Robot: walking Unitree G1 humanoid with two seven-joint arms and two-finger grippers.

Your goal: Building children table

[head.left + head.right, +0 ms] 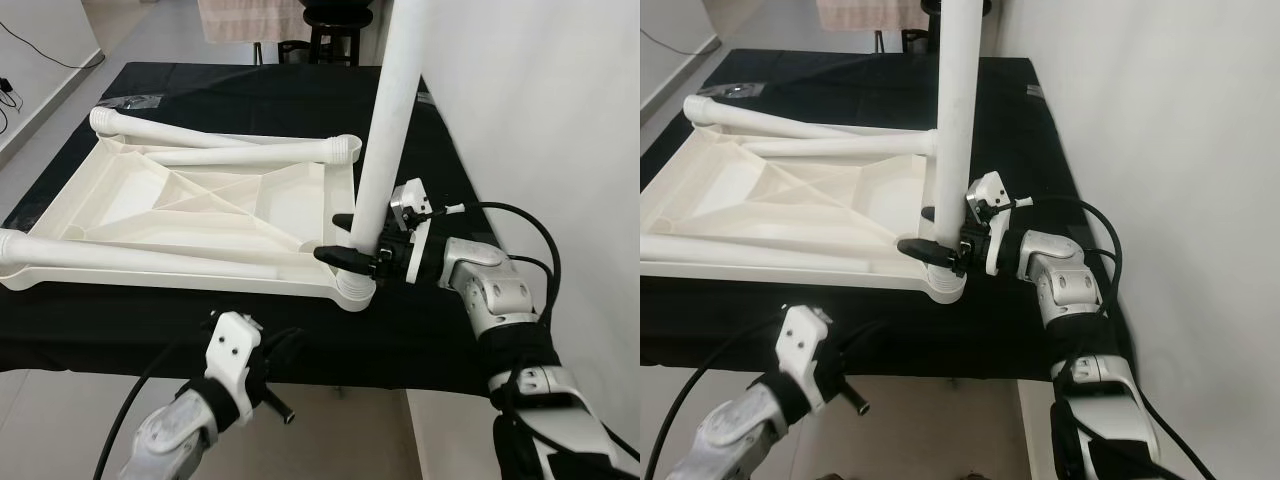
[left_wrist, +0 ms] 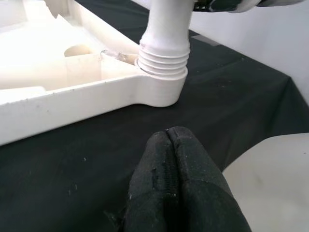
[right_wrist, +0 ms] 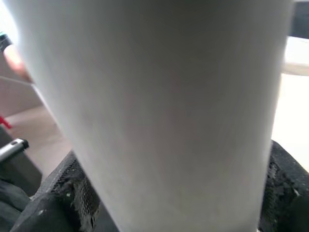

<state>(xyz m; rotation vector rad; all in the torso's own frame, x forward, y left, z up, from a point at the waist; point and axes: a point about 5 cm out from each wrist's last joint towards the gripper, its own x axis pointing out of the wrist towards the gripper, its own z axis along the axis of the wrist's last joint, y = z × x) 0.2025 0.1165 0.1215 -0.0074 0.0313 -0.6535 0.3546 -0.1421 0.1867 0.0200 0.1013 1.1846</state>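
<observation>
Nearest the camera, the left pincer (image 2: 176,164) hovers over the black table's (image 1: 180,320) front edge, fingers pressed together, holding nothing. Right pincer (image 1: 345,250) reaches in sideways, forearm level, fingers clamped around the upright white leg (image 1: 385,140). That leg stands nearly vertical in the near right corner socket of the upturned white tabletop (image 1: 200,210).

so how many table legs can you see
4: one upright leg in the tabletop's near right corner socket, gripped by the right pincer; three lying across the upturned tabletop, far, middle, near.
</observation>
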